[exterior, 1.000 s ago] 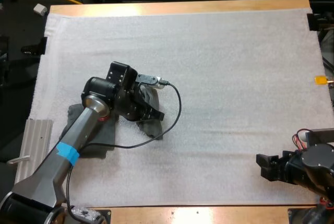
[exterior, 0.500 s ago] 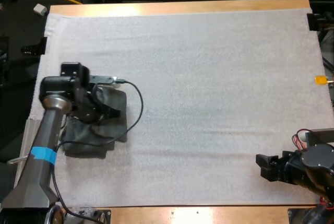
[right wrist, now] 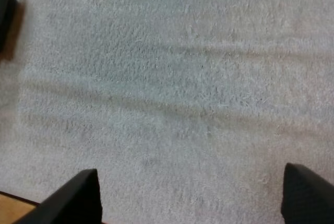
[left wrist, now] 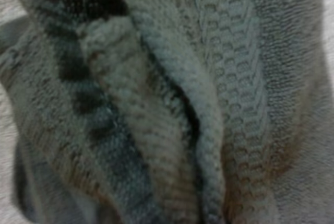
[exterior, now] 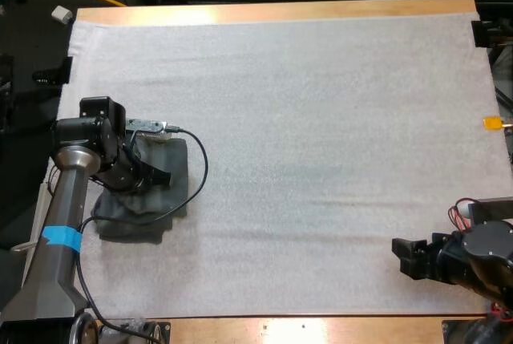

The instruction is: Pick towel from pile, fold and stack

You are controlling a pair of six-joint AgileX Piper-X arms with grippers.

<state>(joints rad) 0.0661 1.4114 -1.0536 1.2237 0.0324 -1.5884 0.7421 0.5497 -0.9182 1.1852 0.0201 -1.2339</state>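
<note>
A dark grey-green towel (exterior: 178,166) lies bunched on the left side of the white mat (exterior: 321,119), on top of a flatter dark towel layer (exterior: 132,224). My left gripper (exterior: 160,176) is down on the bunched towel and shut on it. Seen from the left wrist, the towel's (left wrist: 209,104) ridged folds sit right against the camera. My right gripper (exterior: 405,256) rests low over the mat near the front right; its fingers (right wrist: 78,198) stand wide apart with nothing but bare mat (right wrist: 172,78) between them.
A ribbed white block (exterior: 52,220) lies at the mat's left edge beside the towels. The wooden table edge (exterior: 272,12) runs along the far side.
My left arm has swung left, carrying the towel from near the mat's middle-left over the flat dark layer at the left edge. The right arm has stayed in place.
</note>
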